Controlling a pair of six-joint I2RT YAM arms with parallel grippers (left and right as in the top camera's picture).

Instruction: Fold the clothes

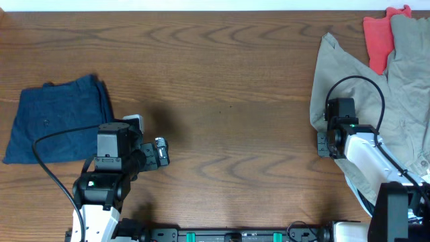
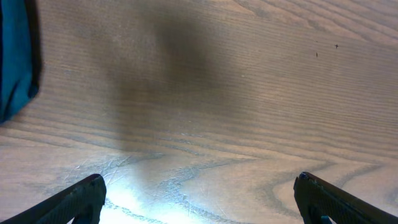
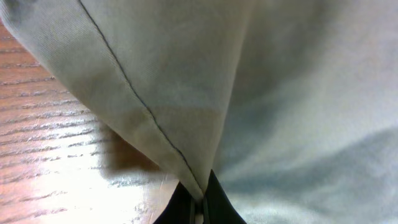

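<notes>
The khaki shorts (image 1: 403, 87) lie crumpled at the right side of the table, reaching to the right edge. My right gripper (image 1: 324, 143) sits at their left hem and is shut on a seamed edge of the khaki cloth (image 3: 155, 93), which is pinched between the fingertips (image 3: 200, 202) and fills the right wrist view. My left gripper (image 1: 160, 152) is open and empty over bare wood at the front left, its two fingertips wide apart (image 2: 199, 199).
Folded navy shorts (image 1: 57, 124) lie at the left, their edge showing in the left wrist view (image 2: 15, 56). A red garment (image 1: 383, 33) lies at the back right next to the khaki shorts. Wooden tabletop (image 1: 228, 87) spans the middle.
</notes>
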